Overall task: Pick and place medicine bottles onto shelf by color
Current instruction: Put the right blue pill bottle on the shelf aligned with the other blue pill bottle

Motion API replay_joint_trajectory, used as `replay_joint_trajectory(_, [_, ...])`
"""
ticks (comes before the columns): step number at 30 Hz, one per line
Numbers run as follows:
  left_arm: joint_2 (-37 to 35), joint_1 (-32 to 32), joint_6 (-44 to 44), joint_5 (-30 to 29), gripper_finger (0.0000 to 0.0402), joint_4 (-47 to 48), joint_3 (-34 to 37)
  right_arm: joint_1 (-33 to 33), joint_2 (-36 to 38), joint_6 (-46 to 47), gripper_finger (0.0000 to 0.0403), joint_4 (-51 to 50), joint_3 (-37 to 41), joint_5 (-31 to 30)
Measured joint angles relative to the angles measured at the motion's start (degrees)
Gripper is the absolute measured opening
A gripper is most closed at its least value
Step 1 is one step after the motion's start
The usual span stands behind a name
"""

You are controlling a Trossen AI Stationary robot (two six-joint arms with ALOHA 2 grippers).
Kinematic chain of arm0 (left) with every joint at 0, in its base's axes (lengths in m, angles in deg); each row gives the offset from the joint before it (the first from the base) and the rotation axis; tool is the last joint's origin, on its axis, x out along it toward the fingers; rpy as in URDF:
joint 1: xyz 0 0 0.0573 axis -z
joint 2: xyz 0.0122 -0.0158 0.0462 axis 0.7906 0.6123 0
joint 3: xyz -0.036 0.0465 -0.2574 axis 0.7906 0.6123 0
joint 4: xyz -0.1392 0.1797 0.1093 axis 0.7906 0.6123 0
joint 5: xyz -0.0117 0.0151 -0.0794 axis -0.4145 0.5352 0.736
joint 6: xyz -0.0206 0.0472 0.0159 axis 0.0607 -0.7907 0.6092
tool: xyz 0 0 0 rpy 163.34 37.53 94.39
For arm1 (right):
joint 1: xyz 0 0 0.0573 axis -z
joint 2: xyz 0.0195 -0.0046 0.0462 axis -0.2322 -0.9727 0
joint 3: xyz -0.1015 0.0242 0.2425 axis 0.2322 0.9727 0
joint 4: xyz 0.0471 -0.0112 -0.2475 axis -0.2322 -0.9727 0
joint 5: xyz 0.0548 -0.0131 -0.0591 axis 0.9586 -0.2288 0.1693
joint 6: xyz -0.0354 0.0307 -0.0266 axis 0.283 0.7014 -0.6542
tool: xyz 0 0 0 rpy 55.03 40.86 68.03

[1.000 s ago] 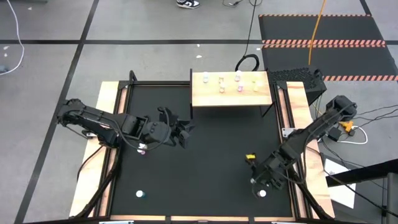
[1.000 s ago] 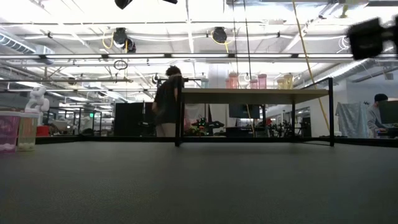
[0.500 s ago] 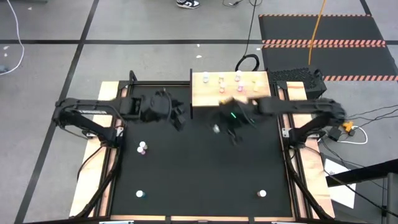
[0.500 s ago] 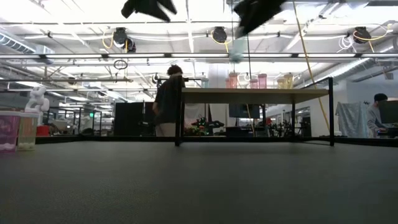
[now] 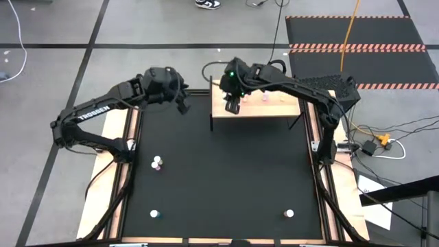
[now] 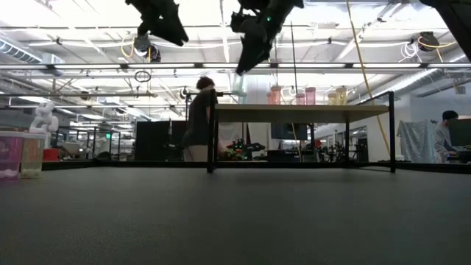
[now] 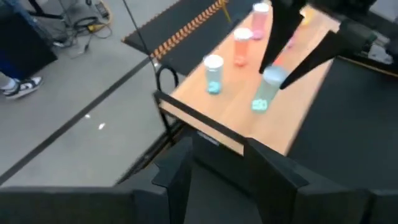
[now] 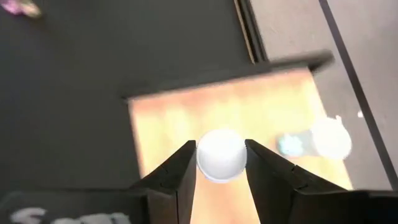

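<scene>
High view straight down on the whole table [image 5: 219, 178], low view level across the tabletop toward the shelf [image 6: 302, 112], both wrist views close above the shelf [image 7: 249, 109] [image 8: 236, 106], shared by all.

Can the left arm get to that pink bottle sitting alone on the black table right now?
Probably yes. The left gripper is empty, up by the shelf's corner, and nothing stands between it and the pink bottle. The right gripper is busy over the shelf.
</scene>
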Motion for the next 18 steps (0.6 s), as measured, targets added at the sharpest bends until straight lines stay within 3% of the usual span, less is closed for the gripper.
replay_joint_trajectory(6, [0.09,-5.53,-5.26,3.17,0.0147,-0.31,0.0,3.51,-0.74,-0.02,0.0118,0.9,0.7,3.93])
replay_joint_trajectory(18, [0.09,-13.85,-11.32,6.64,0.0147,-1.51,0.0,5.24,-1.35,-0.44,0.0118,1.82,0.72,4.24])
